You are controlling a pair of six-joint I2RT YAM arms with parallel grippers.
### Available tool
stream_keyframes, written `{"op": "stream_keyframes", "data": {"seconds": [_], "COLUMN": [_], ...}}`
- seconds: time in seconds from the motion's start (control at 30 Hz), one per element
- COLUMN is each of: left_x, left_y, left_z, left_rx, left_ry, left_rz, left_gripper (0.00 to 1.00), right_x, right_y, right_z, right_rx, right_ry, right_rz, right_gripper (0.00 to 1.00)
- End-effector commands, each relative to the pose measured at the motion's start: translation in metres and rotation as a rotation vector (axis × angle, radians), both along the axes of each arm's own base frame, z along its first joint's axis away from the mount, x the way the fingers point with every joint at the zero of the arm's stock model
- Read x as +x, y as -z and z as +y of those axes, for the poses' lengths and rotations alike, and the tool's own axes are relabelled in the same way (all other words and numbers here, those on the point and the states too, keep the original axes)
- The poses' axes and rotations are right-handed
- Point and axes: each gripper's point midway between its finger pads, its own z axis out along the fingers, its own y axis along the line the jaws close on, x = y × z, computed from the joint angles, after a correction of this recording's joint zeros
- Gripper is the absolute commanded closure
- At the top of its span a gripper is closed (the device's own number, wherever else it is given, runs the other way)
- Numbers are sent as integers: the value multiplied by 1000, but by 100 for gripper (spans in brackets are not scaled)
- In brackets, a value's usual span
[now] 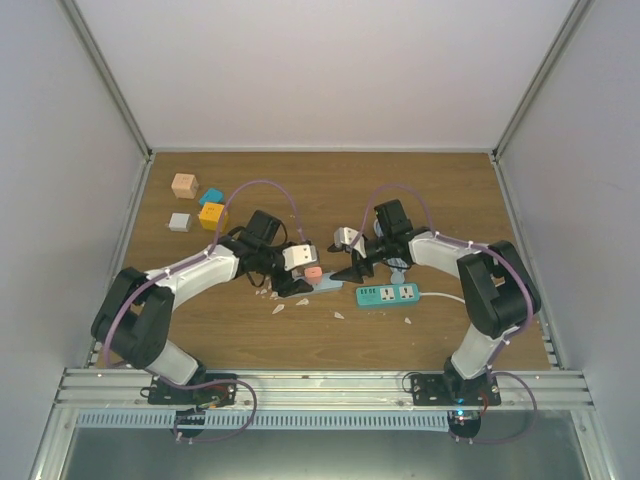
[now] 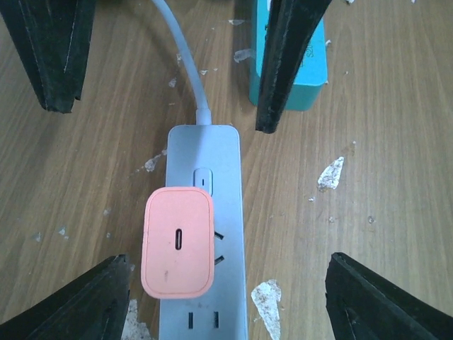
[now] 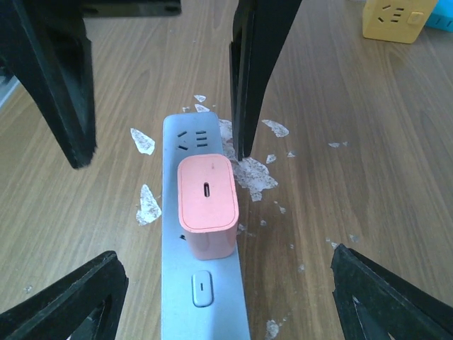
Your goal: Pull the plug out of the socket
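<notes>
Salmon rounded plug (image 2: 178, 242); smooth grey-blue socket (image 2: 225, 152)

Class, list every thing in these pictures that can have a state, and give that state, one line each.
plug: seated in the socket, not gripped.
socket: lying flat, one plug in it, its other holes free.
left claw: open, astride the plug, not touching it.
right claw: open, not touching the plug.
teal strip: lying flat, nothing plugged in.

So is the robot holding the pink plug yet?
No, nothing is held. The left hand and right hand are both open, with their fingers apart from the pink plug.
</notes>
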Motion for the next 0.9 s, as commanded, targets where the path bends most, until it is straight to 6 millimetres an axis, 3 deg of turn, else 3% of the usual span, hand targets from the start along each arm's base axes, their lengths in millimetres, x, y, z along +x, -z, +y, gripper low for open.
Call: {"op": "stream_keyframes", "data": {"seconds": [0.0,0.17,0.33,0.5,0.87], "left_x": [8,10,18,24,29], "left_y": [5,16,20,27,28], "left_z": [-11,-15,-15,-12,-15], "left_rx": [-13,-1,21,55,54], "left_ry": [4,3,-11,0,63], "left_rz": [-29,-23,-50,-74,-76], "left_gripper": [26,37,58,72,78], "right_x": [-3,-4,-5,-5,-6], "right_y": [-14,-6,5,18,38], "right_z": [3,4,5,6,7], "right_rx": [71,73,63,42,13], "right_ry": [-5,6,14,34,23], "right_rz": [6,31,41,55,71], "right_gripper": [20,20,20,20,19]}}
